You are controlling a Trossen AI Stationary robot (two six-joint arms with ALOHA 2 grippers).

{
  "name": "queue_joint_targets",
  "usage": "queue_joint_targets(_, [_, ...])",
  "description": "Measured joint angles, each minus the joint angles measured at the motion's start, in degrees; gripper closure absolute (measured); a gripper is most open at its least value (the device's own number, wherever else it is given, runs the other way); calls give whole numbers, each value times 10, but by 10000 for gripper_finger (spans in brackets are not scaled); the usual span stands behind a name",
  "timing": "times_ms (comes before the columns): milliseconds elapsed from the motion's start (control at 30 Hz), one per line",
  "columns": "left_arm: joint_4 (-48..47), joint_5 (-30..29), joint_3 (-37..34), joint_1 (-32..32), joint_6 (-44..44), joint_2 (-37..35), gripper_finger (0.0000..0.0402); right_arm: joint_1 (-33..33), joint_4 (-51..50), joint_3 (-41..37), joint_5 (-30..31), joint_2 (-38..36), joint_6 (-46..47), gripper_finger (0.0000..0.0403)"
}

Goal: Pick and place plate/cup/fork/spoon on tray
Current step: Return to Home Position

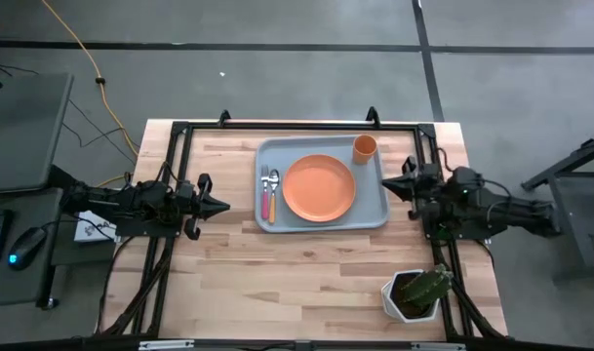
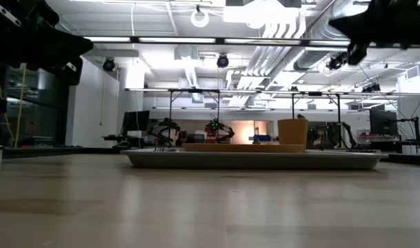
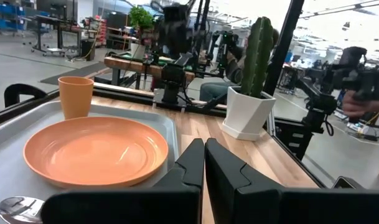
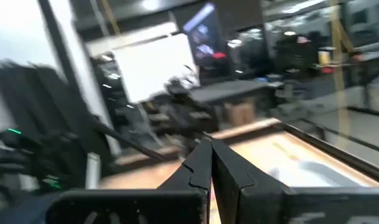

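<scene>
Judging by the high view, you can log the task as done: plate (image 1: 319, 188), cup (image 1: 364, 147), fork (image 1: 265, 193) and spoon (image 1: 273, 192) all sit on the tray (image 1: 373, 214), with left gripper (image 1: 221, 206) and right gripper (image 1: 387, 182) closed, empty, flanking it.

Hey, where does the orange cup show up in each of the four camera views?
High view: the cup stands in the tray's corner, beside the plate.
Low view: the cup stands on the tray, right of centre.
Left wrist view: the cup stands behind the plate, upper left.
Right wrist view: not visible.
Shared landmark: the plate, next to the cup wherever the cup shows.
</scene>
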Motion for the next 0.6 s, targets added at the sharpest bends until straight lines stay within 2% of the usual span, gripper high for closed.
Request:
queue_joint_targets(133, [0, 0, 0, 0, 0, 0, 401, 0, 25, -64, 41, -40, -1, 403])
queue_joint_targets(233, [0, 0, 0, 0, 0, 0, 401, 0, 61, -102, 42, -79, 11, 403])
queue_joint_targets(400, [0, 0, 0, 0, 0, 0, 401, 11, -9, -102, 58, -92, -11, 403])
queue_joint_targets(467, [0, -1, 0, 0, 0, 0, 401, 17, -69, -102, 82, -93, -31, 403])
queue_joint_targets(600, [1, -2, 0, 0, 0, 0, 401, 20, -82, -101, 91, -85, -61, 403])
